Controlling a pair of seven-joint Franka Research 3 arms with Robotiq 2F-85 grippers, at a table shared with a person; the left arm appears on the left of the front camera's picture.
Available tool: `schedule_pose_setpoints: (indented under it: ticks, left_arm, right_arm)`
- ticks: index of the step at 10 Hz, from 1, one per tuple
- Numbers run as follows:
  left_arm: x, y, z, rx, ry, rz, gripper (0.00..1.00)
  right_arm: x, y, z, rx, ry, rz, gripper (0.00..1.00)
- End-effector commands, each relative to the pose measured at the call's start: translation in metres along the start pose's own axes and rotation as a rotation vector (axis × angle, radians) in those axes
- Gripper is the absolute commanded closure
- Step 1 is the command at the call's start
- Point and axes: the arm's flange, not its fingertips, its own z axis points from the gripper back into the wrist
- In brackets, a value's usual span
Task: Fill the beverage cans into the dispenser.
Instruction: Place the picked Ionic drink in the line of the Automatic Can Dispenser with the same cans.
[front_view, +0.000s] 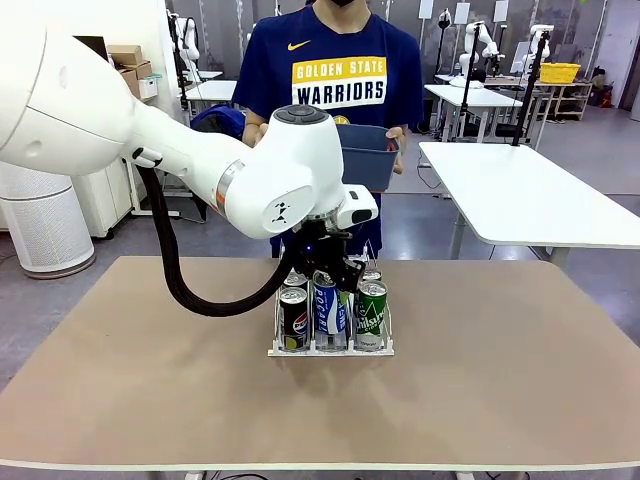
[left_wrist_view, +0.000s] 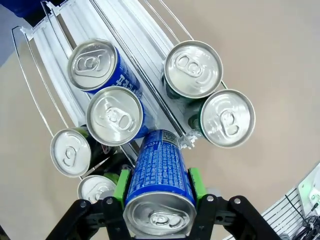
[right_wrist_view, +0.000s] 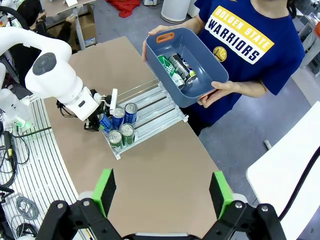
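The dispenser stands mid-table with cans in all three lanes. My left gripper hangs over its near end, shut on a blue can held tilted at the front of the middle lane, green pads on both sides. Two more blue cans stand behind it. Two green cans fill one side lane, and black cans the other. My right gripper is open, high above the table's near side, with nothing between its fingers.
A person at the far side holds a blue-grey tub with several cans above the dispenser's far end. My left arm reaches in from the side. Bare tabletop lies to either side of the dispenser.
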Motion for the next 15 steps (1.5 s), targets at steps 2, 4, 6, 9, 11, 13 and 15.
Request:
schedule_pose_setpoints:
  ticks: [2, 4, 6, 9, 11, 13, 15]
  left_arm:
    - [0.019, 0.009, -0.021, -0.014, 0.047, -0.008, 0.42]
    - [0.018, 0.006, -0.034, -0.07, 0.102, -0.014, 0.42]
    - [0.017, 0.006, -0.039, -0.152, 0.184, -0.032, 0.42]
    - [0.013, 0.006, -0.043, -0.047, 0.095, -0.003, 0.42]
    - [0.017, 0.012, -0.037, -0.05, 0.099, -0.022, 0.23]
    - [0.015, 0.008, -0.015, -0.039, 0.058, 0.001, 0.03]
    - [0.011, 0.002, 0.007, 0.007, -0.005, 0.001, 0.0]
  right_arm:
    - [0.0, 0.0, 0.001, 0.0, -0.004, -0.001, 0.0]
    - [0.0, 0.0, 0.001, 0.0, -0.004, -0.001, 0.0]
    - [0.0, 0.0, 0.001, 0.0, -0.004, -0.001, 0.0]
    - [0.0, 0.0, 0.001, 0.0, -0.004, -0.001, 0.0]
    - [0.0, 0.0, 0.001, 0.0, -0.004, -0.001, 0.0]
    - [0.0, 0.0, 0.001, 0.0, -0.004, -0.001, 0.0]
    - [0.0, 0.0, 0.001, 0.0, -0.004, -0.001, 0.0]
